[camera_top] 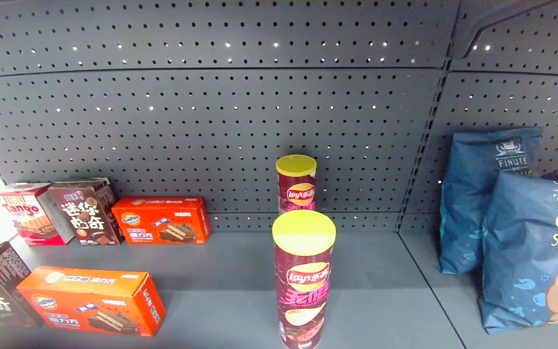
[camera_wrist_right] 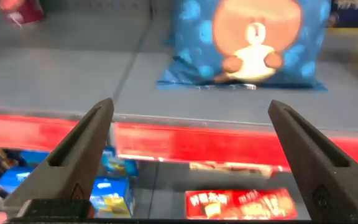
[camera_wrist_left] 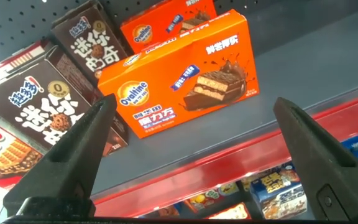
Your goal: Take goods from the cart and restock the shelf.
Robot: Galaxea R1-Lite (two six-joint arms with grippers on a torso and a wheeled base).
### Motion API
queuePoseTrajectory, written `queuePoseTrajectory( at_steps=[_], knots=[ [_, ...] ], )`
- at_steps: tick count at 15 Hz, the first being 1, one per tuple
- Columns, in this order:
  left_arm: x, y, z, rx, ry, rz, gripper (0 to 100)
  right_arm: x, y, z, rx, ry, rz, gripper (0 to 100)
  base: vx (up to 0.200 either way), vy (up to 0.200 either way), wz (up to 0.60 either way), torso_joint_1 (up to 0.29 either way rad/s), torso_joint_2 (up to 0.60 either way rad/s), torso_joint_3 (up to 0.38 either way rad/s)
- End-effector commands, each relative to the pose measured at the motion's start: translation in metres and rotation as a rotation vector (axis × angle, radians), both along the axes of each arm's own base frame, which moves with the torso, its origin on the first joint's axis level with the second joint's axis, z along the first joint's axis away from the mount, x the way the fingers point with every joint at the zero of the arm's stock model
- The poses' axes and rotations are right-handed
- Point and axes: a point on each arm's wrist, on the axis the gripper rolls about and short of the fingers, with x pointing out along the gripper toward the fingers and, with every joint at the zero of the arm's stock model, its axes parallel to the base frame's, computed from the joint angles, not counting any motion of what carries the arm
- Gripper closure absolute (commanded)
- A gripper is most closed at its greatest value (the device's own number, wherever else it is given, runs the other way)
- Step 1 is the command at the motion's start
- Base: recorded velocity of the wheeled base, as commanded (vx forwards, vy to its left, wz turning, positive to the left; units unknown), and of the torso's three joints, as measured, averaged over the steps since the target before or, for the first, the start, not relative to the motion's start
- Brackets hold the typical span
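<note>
On the head camera I see two chip cans upright mid-way along the shelf (camera_top: 380, 291), the near can (camera_top: 303, 286) in front of the far can (camera_top: 297, 186). On the left wrist camera my left gripper (camera_wrist_left: 194, 106) is spread wide and empty before an orange wafer box (camera_wrist_left: 182, 74). On the right wrist camera my right gripper (camera_wrist_right: 191, 104) also gapes empty, facing a blue snack bag (camera_wrist_right: 247, 37).

left gripper (camera_wrist_left: 194, 102): jaws spread wide, dark tapered tips level
right gripper (camera_wrist_right: 191, 104): jaws spread wide, tips level with each other
</note>
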Motion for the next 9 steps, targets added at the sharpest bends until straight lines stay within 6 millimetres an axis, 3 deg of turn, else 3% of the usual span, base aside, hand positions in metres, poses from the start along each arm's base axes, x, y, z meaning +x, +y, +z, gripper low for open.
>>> queuePoseTrajectory(
  at_steps=[1,3,5,9],
  knots=[
    [-0.0005,0.0002,0.0,-0.002,-0.005,0.001,0,-0.0004,0.0,-0.001,0.001,-0.006,0.002,0,0.0,0.0,0.0,0.0,0.0,0.0],
    [-0.0011,0.0009,-0.0029,-0.001,-0.006,0.021,0,-0.0004,0.0,-0.0012,0.0,-0.004,0.002,0,0.0,0.0,0.0,0.0,0.0,0.0],
    [-0.0006,0.0007,-0.0071,0.004,0.006,0.019,0,-0.0033,0.0019,-0.0018,0.007,-0.041,-0.109,0,0.0,0.0,0.0,0.0,0.0,0.0],
    [-0.0005,0.0007,-0.0087,0.006,0.007,0.006,0,-0.0068,0.0013,-0.0026,0.011,-0.088,-0.075,0,0.0,0.0,0.0,0.0,0.0,0.0]
  ],
)
